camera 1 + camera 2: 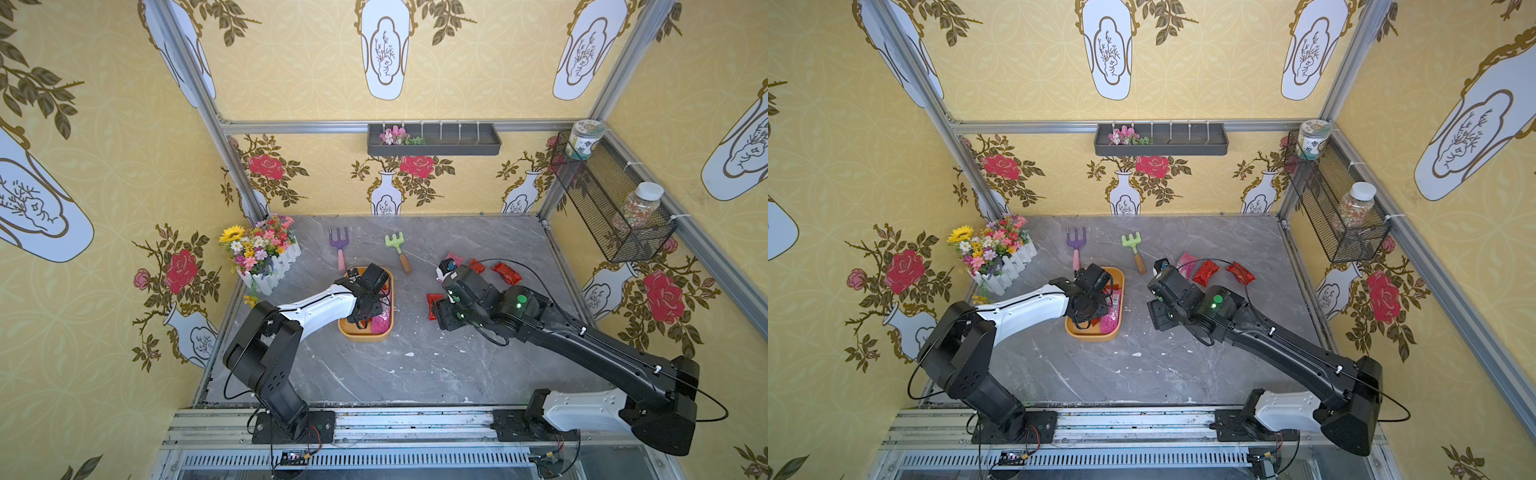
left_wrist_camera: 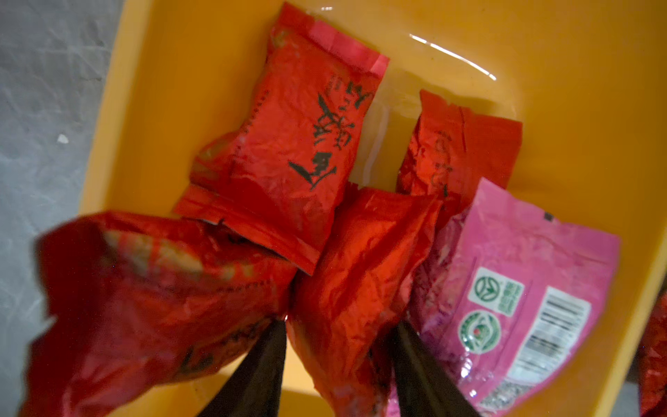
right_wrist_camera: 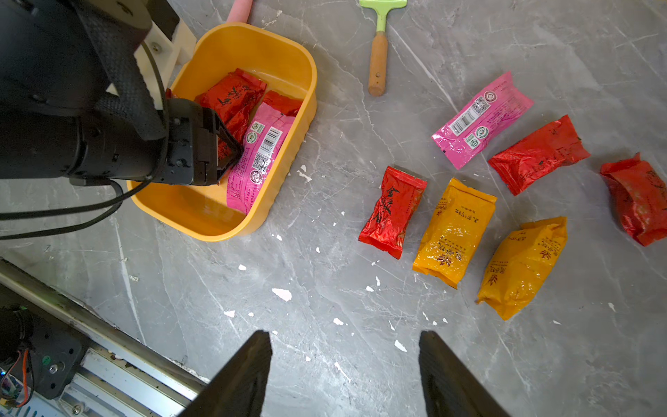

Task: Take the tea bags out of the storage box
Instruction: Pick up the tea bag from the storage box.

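The yellow-orange storage box (image 1: 365,335) (image 3: 288,50) stands left of the table's middle. My left gripper (image 2: 341,323) reaches down into it, both fingertips pressed against a crumpled red tea bag (image 2: 353,274). More red tea bags (image 2: 288,155) and a pink one (image 2: 516,289) lie around it in the box. Outside the box, right of it, several tea bags lie on the table: a pink one (image 3: 482,119), red ones (image 3: 539,159) and two golden-orange ones (image 3: 454,231). My right gripper (image 3: 344,335) hovers open over bare table in front of them, holding nothing.
A purple rake (image 1: 340,245) and a green rake (image 1: 397,249) lie behind the box. A flower box (image 1: 259,253) stands at the far left. A dark wall tray (image 1: 434,139) and a mesh basket (image 1: 611,208) with jars hang on the walls.
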Available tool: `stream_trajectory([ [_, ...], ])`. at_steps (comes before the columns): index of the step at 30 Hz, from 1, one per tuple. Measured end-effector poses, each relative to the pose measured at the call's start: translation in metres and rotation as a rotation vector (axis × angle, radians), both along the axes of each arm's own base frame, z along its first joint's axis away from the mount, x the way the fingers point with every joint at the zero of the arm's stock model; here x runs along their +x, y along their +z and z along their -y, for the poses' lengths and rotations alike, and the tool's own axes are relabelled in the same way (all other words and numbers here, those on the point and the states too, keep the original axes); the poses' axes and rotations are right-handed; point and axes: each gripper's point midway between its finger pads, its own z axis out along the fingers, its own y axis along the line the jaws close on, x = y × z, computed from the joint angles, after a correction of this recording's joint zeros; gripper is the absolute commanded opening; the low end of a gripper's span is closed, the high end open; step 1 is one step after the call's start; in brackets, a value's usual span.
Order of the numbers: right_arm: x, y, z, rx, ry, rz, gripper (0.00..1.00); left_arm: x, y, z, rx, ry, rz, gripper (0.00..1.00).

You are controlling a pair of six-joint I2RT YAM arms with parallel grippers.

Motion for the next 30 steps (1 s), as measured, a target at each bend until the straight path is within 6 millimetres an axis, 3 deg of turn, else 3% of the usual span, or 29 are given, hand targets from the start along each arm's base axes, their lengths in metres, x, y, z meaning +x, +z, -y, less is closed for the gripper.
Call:
stream_trajectory([
  [3,-0.001,0.000,0.001,0.005,-0.006,-0.002,0.69,0.001,-0.003,0.001,0.005,0.000,-0.007,0.46],
  [8,-0.003,-0.002,0.004,0.003,-0.006,-0.003,0.70,0.002,-0.003,0.001,0.007,-0.003,-0.006,0.32],
  [18,-0.004,-0.008,0.005,-0.005,-0.006,-0.009,0.69,0.004,0.024,0.003,-0.028,-0.007,0.038,0.24],
  [25,-0.003,-0.004,0.012,0.008,-0.024,0.007,0.69,-0.002,0.065,0.010,-0.096,-0.030,0.096,0.23],
  [30,0.012,-0.007,0.042,0.037,-0.126,0.014,0.71,-0.009,0.100,0.033,-0.176,-0.083,0.146,0.24],
])
